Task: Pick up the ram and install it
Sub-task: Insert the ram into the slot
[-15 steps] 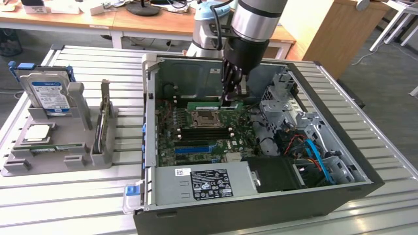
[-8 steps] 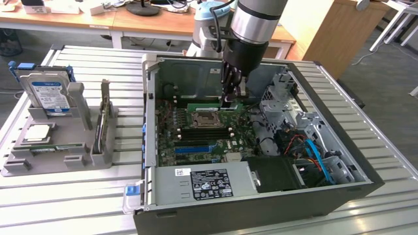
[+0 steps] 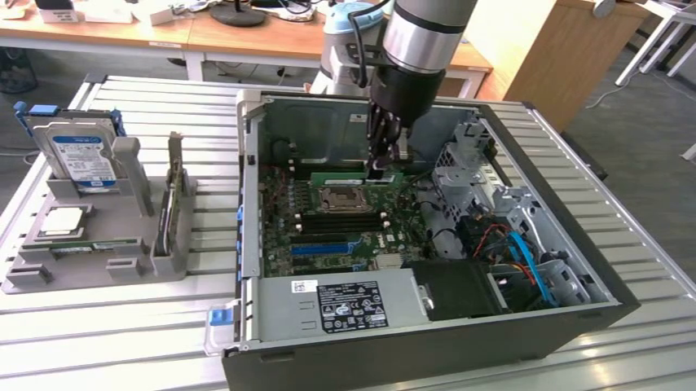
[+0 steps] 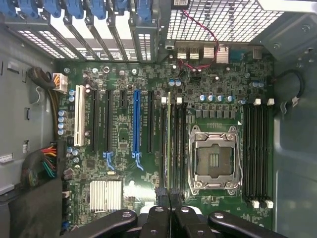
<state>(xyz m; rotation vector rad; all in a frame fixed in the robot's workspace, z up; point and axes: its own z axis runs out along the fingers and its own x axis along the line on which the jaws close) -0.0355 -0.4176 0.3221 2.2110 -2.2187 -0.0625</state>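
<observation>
Since the gripper [image 3: 379,171] hangs deep in the case [image 3: 435,342] with its jaws clamped on the ram [image 3: 339,173], the exterior view points to the main risk. The stick sits level just behind the socket [image 3: 345,198], and I cannot tell whether it is above a slot or already touching one. If it meets the slot askew, pressing could bend the board or crack the stick. So thin a grip could also let it swivel. Here it looks like a short green strip running from the fingertips toward the exterior view's left, lighter than the board beneath.

From the wrist view the ram [image 4: 168,139] shows edge-on, a thin pale-green line running away from the gripper [image 4: 169,201], whose fingers [image 4: 158,218] meet on it. It lies along the slots [image 4: 178,144] beside the socket [image 4: 214,158]. A small sideways offset would probably land it on a slot wall or a latch rather than in the channel. No labels or chips show from this angle
</observation>
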